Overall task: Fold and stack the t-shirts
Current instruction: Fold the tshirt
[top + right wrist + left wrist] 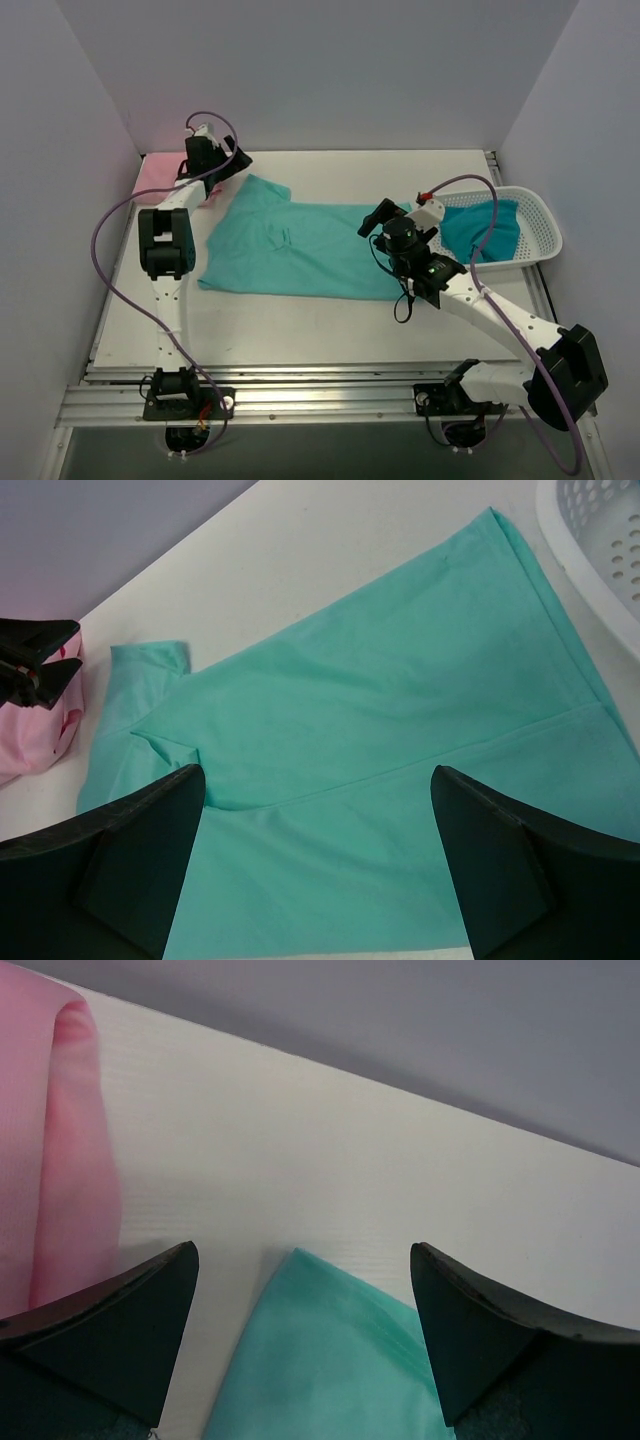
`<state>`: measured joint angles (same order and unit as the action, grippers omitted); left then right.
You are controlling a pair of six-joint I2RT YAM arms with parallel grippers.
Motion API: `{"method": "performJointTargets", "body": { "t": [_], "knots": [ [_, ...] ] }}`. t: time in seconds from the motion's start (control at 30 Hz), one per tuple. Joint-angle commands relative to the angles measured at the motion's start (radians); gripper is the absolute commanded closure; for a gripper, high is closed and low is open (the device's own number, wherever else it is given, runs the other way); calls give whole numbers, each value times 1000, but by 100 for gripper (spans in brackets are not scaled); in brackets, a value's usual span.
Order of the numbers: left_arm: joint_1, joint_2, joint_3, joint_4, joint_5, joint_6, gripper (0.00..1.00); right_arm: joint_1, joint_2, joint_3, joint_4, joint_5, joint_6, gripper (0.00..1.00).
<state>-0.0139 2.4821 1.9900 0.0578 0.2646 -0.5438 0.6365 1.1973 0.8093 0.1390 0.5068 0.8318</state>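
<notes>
Mint-green t-shirt (pixel 300 255) lies spread flat on the white table (pixel 300 335), with one sleeve tip between the wide-open, empty jaws of the left gripper (pixel 302 1257). The pink t-shirt (pixel 160 175) lies at the far left corner, just beside that gripper. The right gripper (pixel 318 780) hovers released over the mint-green cloth's right end. The teal t-shirt (pixel 480 228) lies in the white mesh basket (pixel 545 242) at the right.

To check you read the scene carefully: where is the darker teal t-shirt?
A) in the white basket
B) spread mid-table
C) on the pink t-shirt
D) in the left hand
A: the darker teal t-shirt lies inside the white basket on the right; the mint t-shirt is the one spread mid-table.
</notes>
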Motion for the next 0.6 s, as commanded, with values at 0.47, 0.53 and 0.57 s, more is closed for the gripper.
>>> {"method": "performJointTargets", "body": {
  "t": [0.47, 0.53, 0.57],
  "knots": [
    [-70, 143, 257, -253, 33, -11, 0, -8, 4, -15, 37, 18, -17, 9],
    [-72, 114, 219, -245, 38, -15, 8, -8, 7, -15, 37, 16, -16, 9],
    [-72, 98, 199, -237, 36, -18, 9, -8, 8, -16, 36, 15, -16, 9]
  ]
}}
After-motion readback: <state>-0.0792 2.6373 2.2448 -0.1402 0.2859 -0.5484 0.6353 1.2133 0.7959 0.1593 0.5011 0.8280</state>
